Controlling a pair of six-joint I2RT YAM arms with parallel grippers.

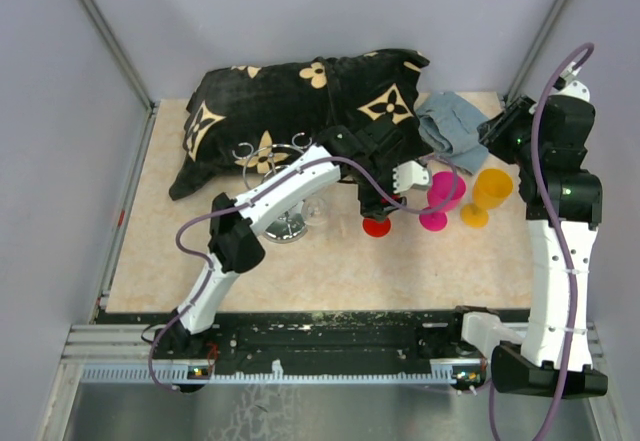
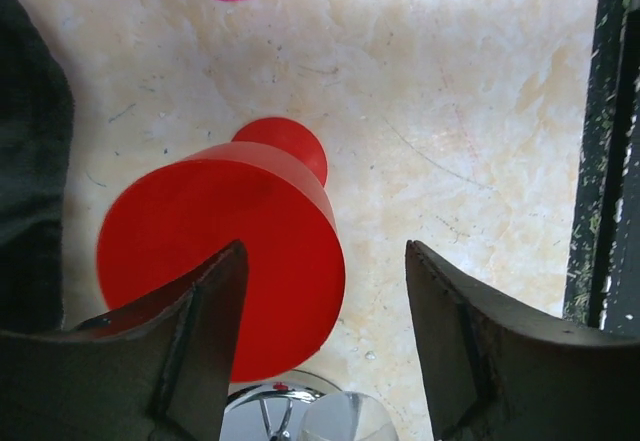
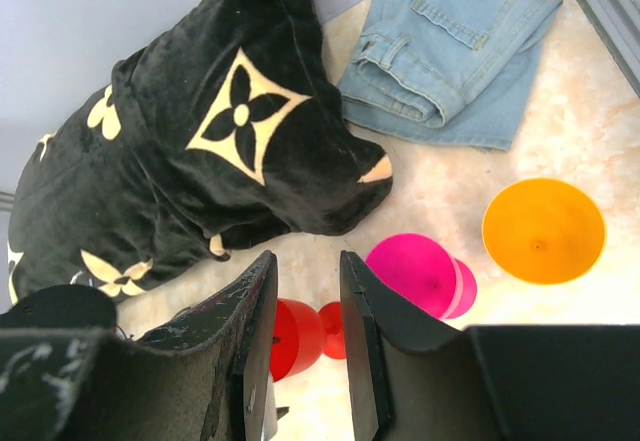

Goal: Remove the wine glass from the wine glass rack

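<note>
The chrome wine glass rack [image 1: 287, 225] stands left of centre, its looping arms in front of a black pillow. Its mirrored base shows at the bottom edge of the left wrist view [image 2: 255, 413], with a clear glass [image 2: 345, 416] beside it; I cannot tell whether that glass hangs or stands. A red wine glass [image 1: 376, 225] stands on the table to the right of the rack. My left gripper [image 1: 381, 201] is right above it, open. In the left wrist view [image 2: 325, 251] its left finger overlaps the red glass [image 2: 220, 251]. My right gripper [image 1: 503, 127] hovers at the far right, slightly open and empty [image 3: 305, 256].
A pink glass [image 1: 440, 199] and an orange glass [image 1: 486, 195] stand right of the red one. A black pillow with tan flowers [image 1: 300, 101] lies along the back. Folded jeans [image 1: 452, 126] lie beside it. Grey walls close in the table on three sides.
</note>
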